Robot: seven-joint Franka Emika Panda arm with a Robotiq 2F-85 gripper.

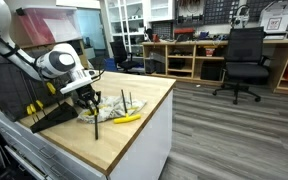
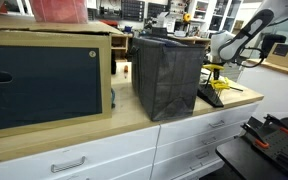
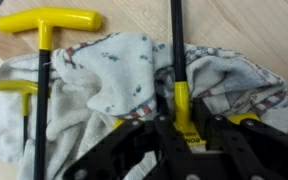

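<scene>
In the wrist view, at the far left, a small T-handle key (image 3: 19,88) is lying with its yellow bar on the edge of a patterned cloth (image 3: 114,75). Just beside it a large T-handle key (image 3: 54,22) is resting. Its yellow bar is lying above the cloth on the bare wooden table (image 3: 264,30), and its black shaft is running down over the cloth.

More to the right, a third key (image 3: 183,100) is lying on the cloth, its black shaft pointing to the top edge and its yellow handle sitting near the bottom. The gripper (image 3: 189,128) is showing at the bottom edge. Its jaws are standing partly apart, one on each side of this yellow handle. I cannot tell whether they are pressing on it.

In an exterior view the gripper (image 1: 87,96) is hanging low over the cloth (image 1: 106,108). In an exterior view a big black box (image 2: 169,75) is standing on the table, left of the gripper (image 2: 215,76).
</scene>
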